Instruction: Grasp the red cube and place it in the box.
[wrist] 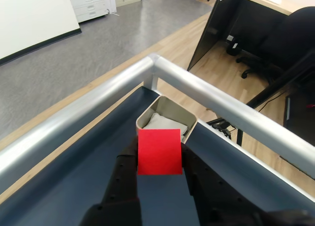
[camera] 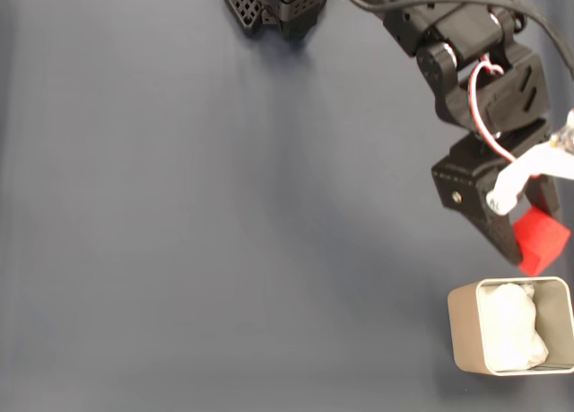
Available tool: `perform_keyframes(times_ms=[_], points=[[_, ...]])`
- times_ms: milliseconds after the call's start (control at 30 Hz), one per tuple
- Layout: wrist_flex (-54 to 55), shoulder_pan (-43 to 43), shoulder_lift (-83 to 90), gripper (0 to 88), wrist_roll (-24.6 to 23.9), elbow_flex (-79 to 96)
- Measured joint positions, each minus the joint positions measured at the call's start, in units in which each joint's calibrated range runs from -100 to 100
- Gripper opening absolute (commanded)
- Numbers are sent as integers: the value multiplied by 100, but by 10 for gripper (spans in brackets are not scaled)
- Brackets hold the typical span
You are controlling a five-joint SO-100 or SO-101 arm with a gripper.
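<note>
Red cube (camera: pixel 542 241) sits clamped in the gripper (camera: pixel 529 237) in the fixed view, lifted off the dark blue worktop (camera: pixel 224 232) near its right side. The box (camera: pixel 513 326) lies just below it in this view, at the lower right corner, with white lining (camera: pixel 509 327) bunched up inside. The cube is close to the box's upper rim but not over the opening, so letting go now would likely drop it on the worktop or onto the rim, from which it could bounce away. The box also runs off the picture's right edge, so I cannot tell how near it stands to the worktop's border.

Seen from the wrist view, the red cube (wrist: pixel 159 151) is pinched between the two black fingers (wrist: pixel 129 162), one on each side, with its face square to the camera. The box (wrist: pixel 167 118) stands beyond it, tucked into the corner formed by the metal rail (wrist: pixel 231 108). A reach carried too far could knock the gripper against that rail or push the light box. The heaped lining could also let the cube roll back out if it lands high.
</note>
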State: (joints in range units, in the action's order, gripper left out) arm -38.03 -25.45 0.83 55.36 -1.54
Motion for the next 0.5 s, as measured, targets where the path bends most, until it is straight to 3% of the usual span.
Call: perform_keyframes(times_ms=[500], points=[[-48, 312, -1407, 41, -44, -1881]])
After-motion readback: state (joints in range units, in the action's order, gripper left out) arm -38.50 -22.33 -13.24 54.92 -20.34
